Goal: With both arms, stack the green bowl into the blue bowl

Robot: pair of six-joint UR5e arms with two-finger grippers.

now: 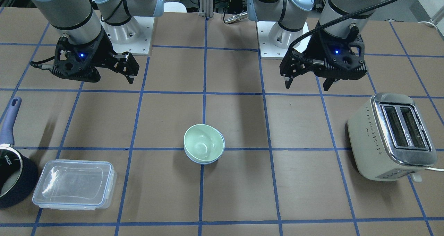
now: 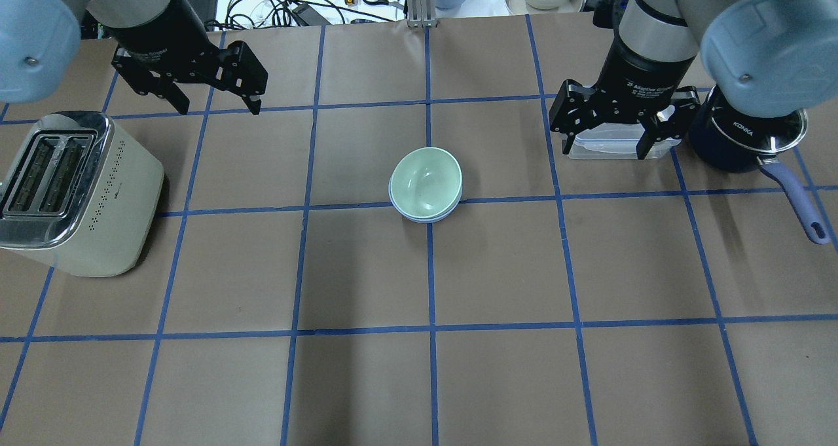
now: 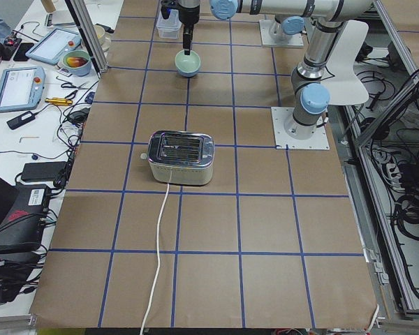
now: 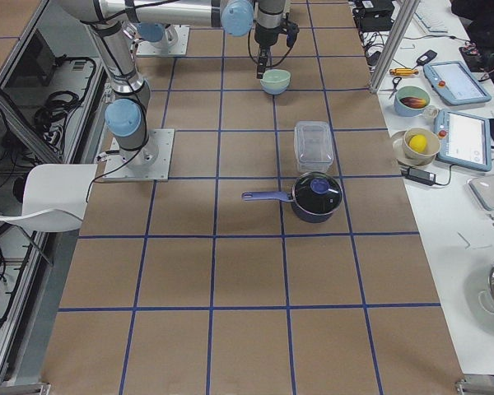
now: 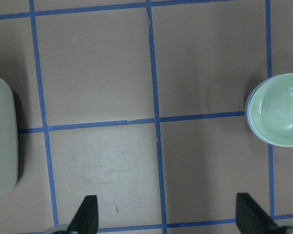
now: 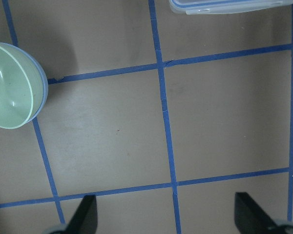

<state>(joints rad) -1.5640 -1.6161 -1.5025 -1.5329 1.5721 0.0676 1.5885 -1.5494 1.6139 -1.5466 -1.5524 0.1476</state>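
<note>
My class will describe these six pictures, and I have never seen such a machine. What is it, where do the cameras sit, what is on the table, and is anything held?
Two robot arms stand at a taped table. Four cameras watch from around; two ride on the wrists, looking down. The green bowl sits nested in the blue bowl mid-table. A toaster, a clear lidded box and a saucepan stand aside. The left gripper and right gripper hang open, holding nothing.
</note>
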